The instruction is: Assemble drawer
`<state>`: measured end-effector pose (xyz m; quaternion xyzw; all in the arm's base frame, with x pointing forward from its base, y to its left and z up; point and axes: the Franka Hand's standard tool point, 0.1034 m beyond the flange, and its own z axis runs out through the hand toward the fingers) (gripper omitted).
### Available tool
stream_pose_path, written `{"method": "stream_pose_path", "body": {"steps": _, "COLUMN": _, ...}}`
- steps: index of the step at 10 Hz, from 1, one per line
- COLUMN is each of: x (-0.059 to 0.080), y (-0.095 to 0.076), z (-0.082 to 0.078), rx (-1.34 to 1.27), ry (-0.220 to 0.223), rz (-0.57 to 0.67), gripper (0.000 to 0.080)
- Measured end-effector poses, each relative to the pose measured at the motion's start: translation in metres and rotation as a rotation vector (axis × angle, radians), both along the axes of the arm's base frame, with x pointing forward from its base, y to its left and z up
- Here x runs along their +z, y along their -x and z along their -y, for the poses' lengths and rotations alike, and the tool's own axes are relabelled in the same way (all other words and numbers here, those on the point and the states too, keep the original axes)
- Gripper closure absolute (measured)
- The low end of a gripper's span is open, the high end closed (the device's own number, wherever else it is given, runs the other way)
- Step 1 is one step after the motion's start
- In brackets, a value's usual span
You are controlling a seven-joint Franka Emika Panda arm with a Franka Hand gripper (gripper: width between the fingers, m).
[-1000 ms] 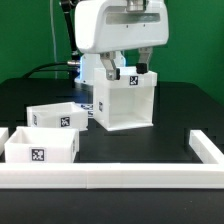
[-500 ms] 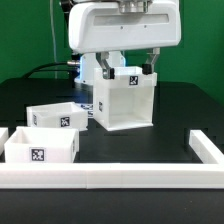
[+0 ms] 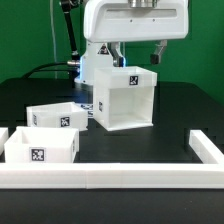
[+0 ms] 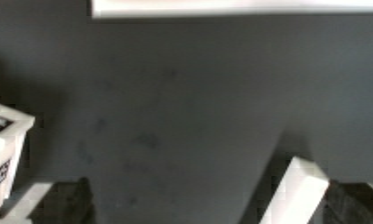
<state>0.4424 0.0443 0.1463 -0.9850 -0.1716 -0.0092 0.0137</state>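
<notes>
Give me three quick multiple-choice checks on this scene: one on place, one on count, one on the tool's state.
1. Where do the nearer tray and the farther tray sit relative to the housing?
A. on the exterior view's left of it
B. inside it
C. on the exterior view's right of it

2. How many shallow trays lie out?
A. one
B. two
C. four

3. The tool is:
A. shut on a tray
B. shut on the housing
C. open, holding nothing

Key:
1 A: both trays stand on the table to the exterior view's left of the housing.
2 B: two tagged trays show.
3 C: its fingers are spread above the housing with nothing between them.
</notes>
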Motion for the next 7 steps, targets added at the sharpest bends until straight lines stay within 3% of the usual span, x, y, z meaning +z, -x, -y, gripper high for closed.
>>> {"method": "stream_pose_path", "body": {"steps": 2, "x": -0.0047, "y": 0.0226, "z": -0.0099, "rx": 0.018, "ry": 0.012, "rz": 0.009, "gripper": 0.015}}
{"method": "stream_pose_path", "body": {"steps": 7, "x": -0.0055, "y": 0.0257, "z": -0.0107, "rx": -0.011, "ry": 0.013, "rz": 0.004, "gripper": 0.015}}
